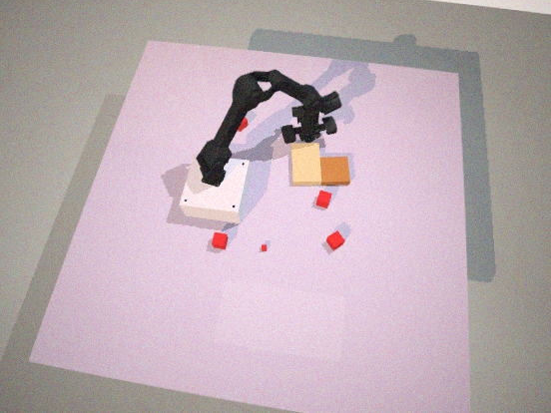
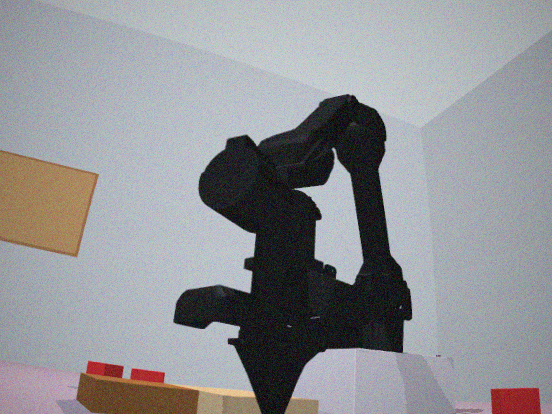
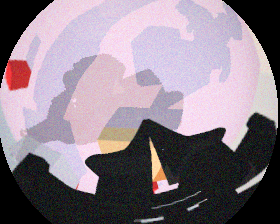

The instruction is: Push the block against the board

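claw (image 1: 308,134) clenched on nothing at the far end of the board (image 1: 305,164), square block (image 1: 334,170) already flush on its right, so a skewed shove could slide them apart.

Pale tan board (image 1: 304,164) lies flat, orange square block (image 1: 334,170) flush beside it.

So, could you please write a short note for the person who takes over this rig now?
Gripper: jaws shut, holding nothing, at the far end of the board.
Parts: the square block lies against the board's right side, and their near edges look even in the top view. Both lie flat on the mat.
Done: side contact and edge alignment appear achieved.
Left: confirm no gap remains, then move the gripper well away. Do not lift either part.
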{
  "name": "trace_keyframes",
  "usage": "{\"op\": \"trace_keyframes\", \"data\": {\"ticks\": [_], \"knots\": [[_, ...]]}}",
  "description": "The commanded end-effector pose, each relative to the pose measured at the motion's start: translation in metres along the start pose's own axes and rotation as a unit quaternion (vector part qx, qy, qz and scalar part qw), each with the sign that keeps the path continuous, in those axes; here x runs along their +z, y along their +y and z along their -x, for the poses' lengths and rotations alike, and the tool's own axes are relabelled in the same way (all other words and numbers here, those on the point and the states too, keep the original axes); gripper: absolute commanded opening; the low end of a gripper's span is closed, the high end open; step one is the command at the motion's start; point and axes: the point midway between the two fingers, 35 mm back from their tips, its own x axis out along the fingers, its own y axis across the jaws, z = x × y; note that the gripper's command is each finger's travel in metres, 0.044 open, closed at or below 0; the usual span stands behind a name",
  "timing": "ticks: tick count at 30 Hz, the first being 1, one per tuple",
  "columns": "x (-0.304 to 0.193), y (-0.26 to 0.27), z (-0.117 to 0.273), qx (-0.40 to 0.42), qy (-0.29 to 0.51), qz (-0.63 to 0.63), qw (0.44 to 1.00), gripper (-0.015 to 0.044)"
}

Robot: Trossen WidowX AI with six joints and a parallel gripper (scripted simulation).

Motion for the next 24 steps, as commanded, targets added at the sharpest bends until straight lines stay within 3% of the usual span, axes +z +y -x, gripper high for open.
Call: {"op": "trace_keyframes", "data": {"ticks": [1, 24], "knots": [[-0.008, 0.003, -0.002, 0.004, 0.003, 0.0, 1.0, 0.0], [0.018, 0.0, -0.002, 0.004, 0.002, 0.0, 1.0, 0.0]]}}
